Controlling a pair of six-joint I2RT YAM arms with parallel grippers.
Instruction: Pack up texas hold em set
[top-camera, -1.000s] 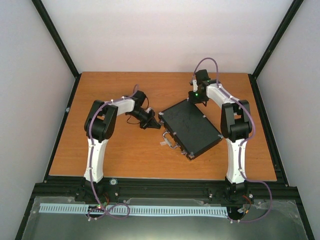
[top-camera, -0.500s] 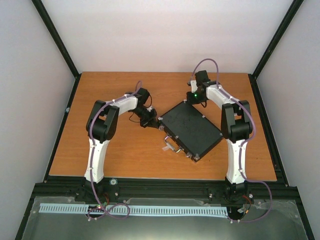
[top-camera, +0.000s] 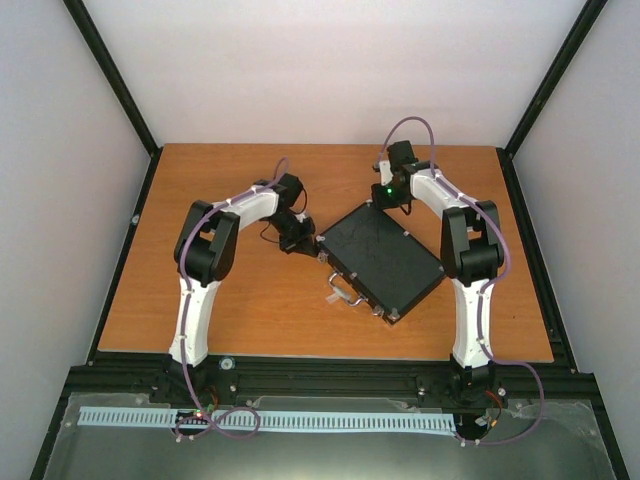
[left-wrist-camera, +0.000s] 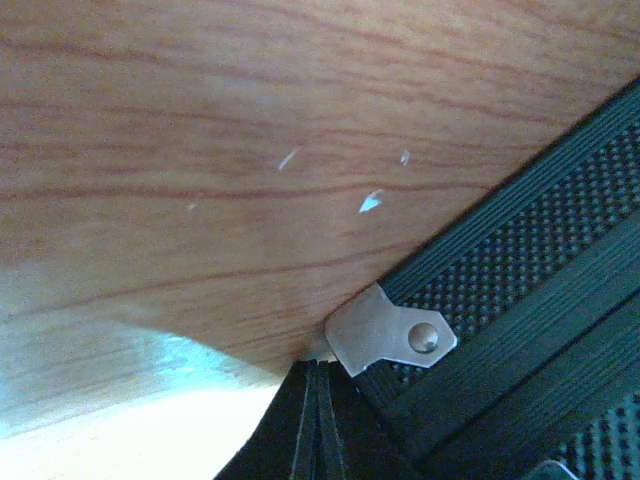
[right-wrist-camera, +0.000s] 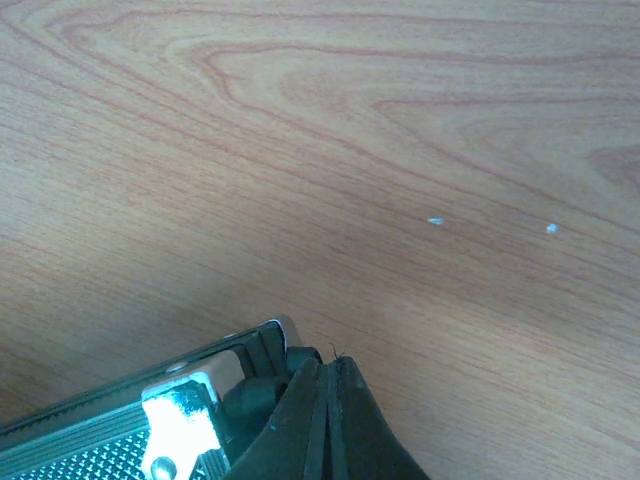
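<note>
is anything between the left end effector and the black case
Nothing visible. The shut left end effector has its tip right at the case, beside its silver corner plate on the wooden table.

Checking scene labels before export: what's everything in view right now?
case: one, black with silver corners, closed, lying flat and askew right of the table's middle.
handle: one, silver, on the case's near-left edge.
table: one, brown wood, under the case.
flecks: a few, white, on bare wood beside the case.
slotted strip: one, white, along the front below the arm bases.
left tool: one, black, shut, at the case's left corner.
right tool: one, black, shut, at the case's far corner.
</note>
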